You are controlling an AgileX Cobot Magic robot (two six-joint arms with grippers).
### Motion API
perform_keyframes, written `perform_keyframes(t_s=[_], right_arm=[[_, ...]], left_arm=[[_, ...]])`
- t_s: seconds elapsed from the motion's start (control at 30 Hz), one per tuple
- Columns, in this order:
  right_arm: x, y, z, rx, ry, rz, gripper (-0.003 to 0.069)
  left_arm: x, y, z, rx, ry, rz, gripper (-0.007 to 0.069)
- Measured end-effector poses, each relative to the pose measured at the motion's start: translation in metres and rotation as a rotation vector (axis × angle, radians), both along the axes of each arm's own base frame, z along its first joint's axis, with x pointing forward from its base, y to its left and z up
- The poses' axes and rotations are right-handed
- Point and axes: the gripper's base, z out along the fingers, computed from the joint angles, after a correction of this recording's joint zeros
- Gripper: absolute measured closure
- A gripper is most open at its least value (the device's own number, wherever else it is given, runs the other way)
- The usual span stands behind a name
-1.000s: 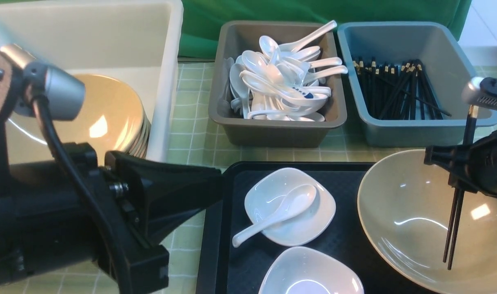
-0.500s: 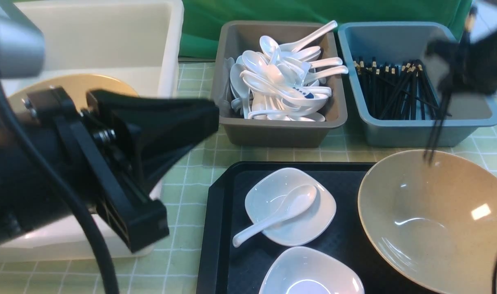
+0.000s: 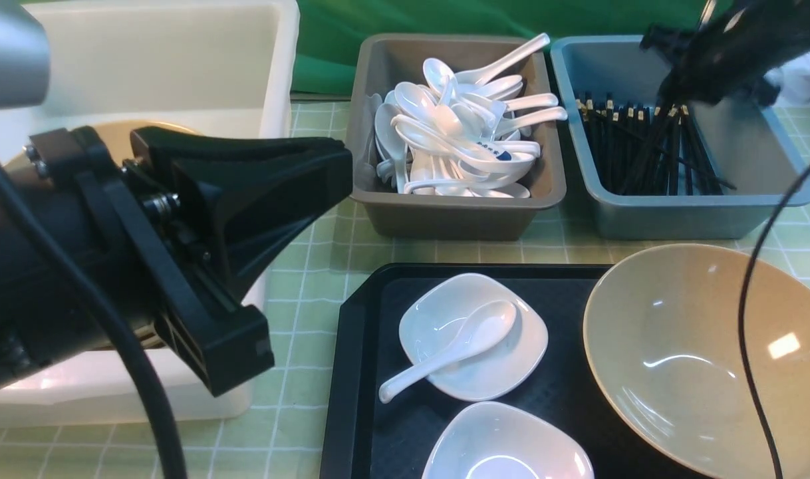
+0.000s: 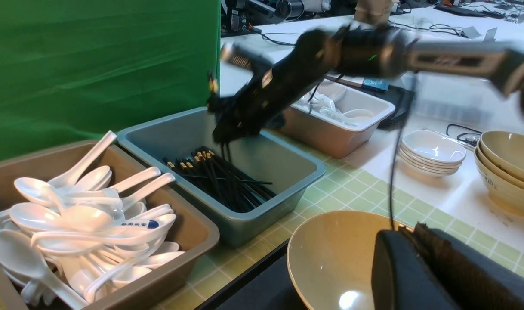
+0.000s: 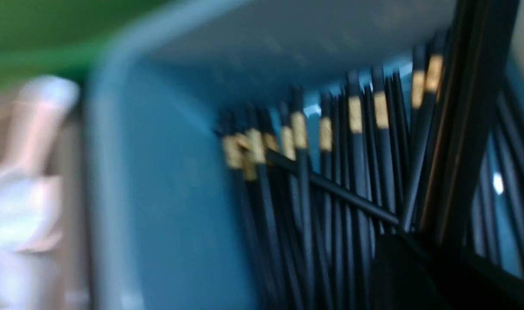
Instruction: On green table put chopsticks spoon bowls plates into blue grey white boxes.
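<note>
My right gripper (image 3: 677,80) hangs over the blue box (image 3: 677,213), shut on a pair of black chopsticks (image 5: 460,129) whose lower ends reach down among the chopsticks (image 3: 631,153) lying in that box. My left gripper (image 3: 338,179) is shut and empty, pointing right above the white box (image 3: 272,100), and it hides most of the tan plates (image 3: 112,133) inside. White spoons (image 3: 458,146) fill the grey box (image 3: 458,213). On the black tray (image 3: 358,372) a white spoon (image 3: 445,352) lies in a small white dish (image 3: 505,359), beside a second dish (image 3: 505,446) and a large tan bowl (image 3: 684,359).
A green backdrop (image 3: 445,16) closes the far side behind the boxes. Past the green table's right edge, a white surface carries another tray of spoons (image 4: 343,116), a stack of small white dishes (image 4: 429,150) and stacked tan bowls (image 4: 507,168). The right arm's cable (image 3: 751,286) hangs over the tan bowl.
My right gripper lifted the chopsticks pair out of the tan bowl and carried it back over the blue box. The left arm rose over the white box.
</note>
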Motion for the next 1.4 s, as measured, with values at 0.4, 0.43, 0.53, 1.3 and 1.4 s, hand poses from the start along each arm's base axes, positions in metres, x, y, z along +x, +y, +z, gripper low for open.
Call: perform_keyframes(t_s=[0.4,0.43,0.53,1.3,1.4], right_arm=[[-0.011,0.002,-0.007,-0.047,0.152,0.098,0.0229],[-0.013,0.002,-0.001,-0.051,0.15,0.105,0.0218],[-0.03,0.004,0.042,-0.077,0.125,0.151,0.0188],[-0.227,0.21,0.039,-0.716,-0.098,1.612,0.0181],[-0.224,0.221,0.023,-0.789,-0.144,1.74,0.0181]], left_arm=[[0.001,0.001,0.003,-0.042,0.005,0.016,0.0627],[0.001,0.001,0.003,-0.048,0.013,0.017,0.0627],[0.001,0.001,0.002,-0.068,0.036,0.02,0.0627],[0.006,0.015,-0.023,0.164,0.21,0.067,0.0627],[0.006,0.016,-0.024,0.164,0.217,0.071,0.0627]])
